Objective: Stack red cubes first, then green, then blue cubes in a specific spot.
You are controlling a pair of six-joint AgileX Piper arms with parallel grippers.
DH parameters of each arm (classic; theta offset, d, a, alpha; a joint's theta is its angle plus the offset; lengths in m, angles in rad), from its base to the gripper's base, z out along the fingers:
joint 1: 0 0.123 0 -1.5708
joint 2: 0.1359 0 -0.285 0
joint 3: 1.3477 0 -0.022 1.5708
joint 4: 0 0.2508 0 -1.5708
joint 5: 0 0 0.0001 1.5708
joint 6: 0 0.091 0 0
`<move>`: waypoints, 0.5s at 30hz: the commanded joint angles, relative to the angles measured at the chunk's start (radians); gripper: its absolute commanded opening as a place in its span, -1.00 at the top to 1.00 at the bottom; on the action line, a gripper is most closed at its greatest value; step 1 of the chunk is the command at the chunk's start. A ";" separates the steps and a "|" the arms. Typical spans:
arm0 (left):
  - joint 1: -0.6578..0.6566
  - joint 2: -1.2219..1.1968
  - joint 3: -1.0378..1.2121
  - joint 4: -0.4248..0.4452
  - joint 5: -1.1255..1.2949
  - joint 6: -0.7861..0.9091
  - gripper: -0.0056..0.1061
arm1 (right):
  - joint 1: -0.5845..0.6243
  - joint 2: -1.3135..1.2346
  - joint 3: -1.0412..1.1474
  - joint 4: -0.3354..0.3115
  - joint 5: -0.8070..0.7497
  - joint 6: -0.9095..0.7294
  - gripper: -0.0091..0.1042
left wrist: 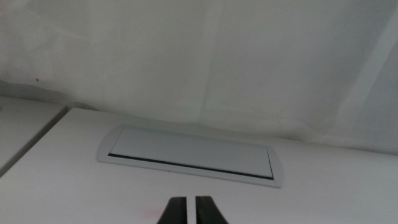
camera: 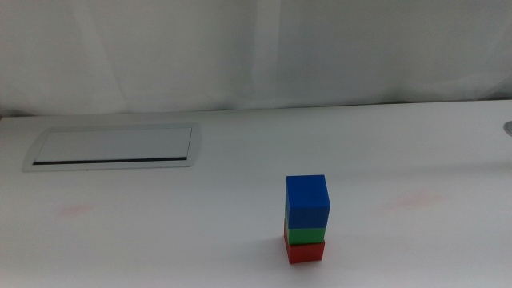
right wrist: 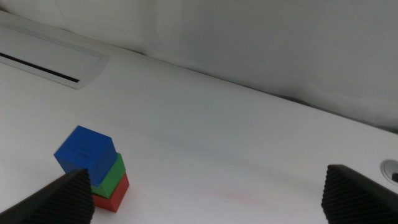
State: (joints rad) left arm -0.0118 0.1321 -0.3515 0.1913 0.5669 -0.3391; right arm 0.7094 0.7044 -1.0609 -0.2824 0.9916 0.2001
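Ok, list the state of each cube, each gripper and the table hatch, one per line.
red cube: on the table, bottom of the stack.
green cube: on the red cube.
blue cube: on top, free.
left gripper: jaws nearly shut, holding nothing.
right gripper: wide open, away from the stack.
hatch: lid closed.

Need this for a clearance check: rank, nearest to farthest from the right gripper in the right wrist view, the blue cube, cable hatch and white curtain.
From the right gripper, fingers open:
1. Blue cube, atop the green cube, beside one finger.
2. Cable hatch, farther across the table.
3. White curtain, behind the table's far edge.
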 commanded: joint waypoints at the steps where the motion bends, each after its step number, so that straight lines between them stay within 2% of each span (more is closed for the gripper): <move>1: 0.002 -0.017 0.032 -0.004 -0.028 -0.005 0.93 | -0.003 -0.001 0.007 0.015 -0.032 -0.028 -0.95; 9: 0.002 -0.019 0.306 -0.033 -0.358 -0.046 0.93 | -0.003 -0.001 0.007 0.017 -0.051 -0.045 -0.95; 12: 0.002 -0.019 0.394 -0.031 -0.357 -0.054 0.93 | -0.003 -0.001 0.007 0.022 -0.057 -0.052 -0.95; 13: 0.002 -0.019 0.381 -0.031 -0.253 -0.054 0.93 | -0.003 -0.001 0.007 0.022 -0.057 -0.052 -0.95; 15: 0.002 -0.019 0.374 -0.042 -0.204 -0.102 0.93 | -0.003 -0.001 0.007 0.024 -0.057 -0.052 -0.95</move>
State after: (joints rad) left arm -0.0118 0.1183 -0.0053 0.1646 0.3273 -0.4055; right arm 0.7094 0.7044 -1.0609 -0.2615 0.9491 0.1607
